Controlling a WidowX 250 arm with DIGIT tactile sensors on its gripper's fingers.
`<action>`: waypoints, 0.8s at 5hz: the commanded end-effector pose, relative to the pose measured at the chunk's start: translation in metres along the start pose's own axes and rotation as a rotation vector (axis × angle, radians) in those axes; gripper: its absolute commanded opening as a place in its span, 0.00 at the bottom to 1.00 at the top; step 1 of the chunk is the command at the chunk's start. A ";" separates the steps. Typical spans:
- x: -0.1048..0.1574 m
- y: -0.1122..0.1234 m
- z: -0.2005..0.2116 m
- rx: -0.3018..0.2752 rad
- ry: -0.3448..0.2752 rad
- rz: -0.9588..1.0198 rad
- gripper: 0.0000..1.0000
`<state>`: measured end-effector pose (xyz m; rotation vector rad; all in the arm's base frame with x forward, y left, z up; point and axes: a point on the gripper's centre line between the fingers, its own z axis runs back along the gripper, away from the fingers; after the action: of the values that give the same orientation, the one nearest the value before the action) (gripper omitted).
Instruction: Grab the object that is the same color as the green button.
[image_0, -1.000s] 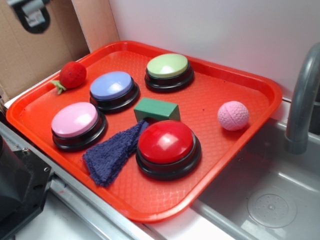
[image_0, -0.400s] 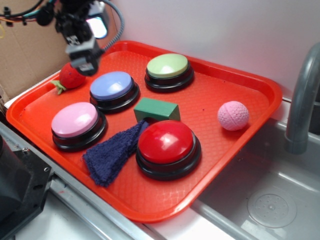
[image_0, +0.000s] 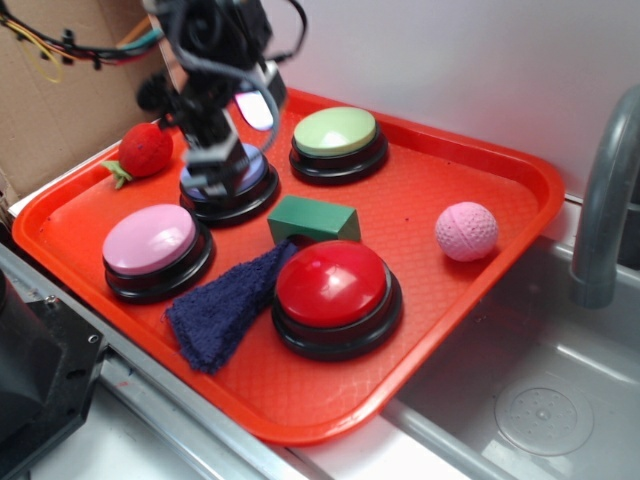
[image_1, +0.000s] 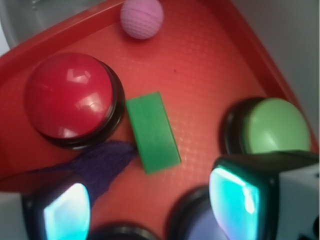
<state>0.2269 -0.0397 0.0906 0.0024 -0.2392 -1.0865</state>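
Note:
A small dark green block (image_0: 313, 220) lies in the middle of the red tray (image_0: 480, 150), between the blue button (image_0: 232, 190) and the red button (image_0: 335, 285). In the wrist view the block (image_1: 152, 131) lies ahead of the open jaws. The pale green button (image_0: 336, 135) stands at the tray's back; the wrist view shows it at the right (image_1: 275, 126). My gripper (image_0: 213, 165) hangs over the blue button, left of the block, open and empty. In the wrist view the gripper (image_1: 150, 205) has its fingers wide apart.
A pink button (image_0: 152, 243) and a dark blue cloth (image_0: 225, 305) lie at the tray's front left. A red strawberry toy (image_0: 145, 150) sits at the back left, a pink ball (image_0: 466, 231) at the right. A sink (image_0: 540, 400) and faucet (image_0: 605, 200) are at the right.
My gripper has come in from the upper left and moved right and down, from above the strawberry toy to over the blue button. The objects on the tray have not moved.

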 end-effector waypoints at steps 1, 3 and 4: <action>0.016 0.003 -0.037 0.008 -0.046 -0.112 1.00; 0.019 0.002 -0.062 -0.025 -0.078 -0.181 1.00; 0.017 0.002 -0.067 -0.031 -0.095 -0.193 0.86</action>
<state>0.2509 -0.0564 0.0238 -0.0754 -0.2944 -1.2653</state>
